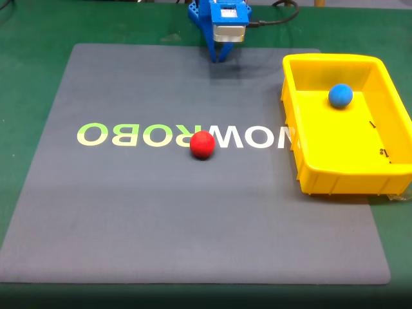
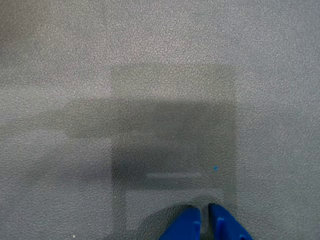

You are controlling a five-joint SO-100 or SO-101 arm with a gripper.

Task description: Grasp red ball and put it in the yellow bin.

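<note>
Claw (image 1: 220,58) hangs at the 12 o'clock edge of the grey mat (image 1: 129,212) in the fixed view, its 2 blue fingertips nearly closed with only a thin slit between them in the wrist view (image 2: 205,222), gripping nothing. From it, the red ball (image 1: 202,144) lies toward 6 o'clock, slightly toward 7, well apart, on the mat's lettering. From the ball, the yellow bin (image 1: 302,164) sits at 3 o'clock. Count: 1 red ball, 1 blue ball (image 1: 340,95) inside the bin, 1 bin. The reach likely goes straight toward 6 o'clock.
</note>
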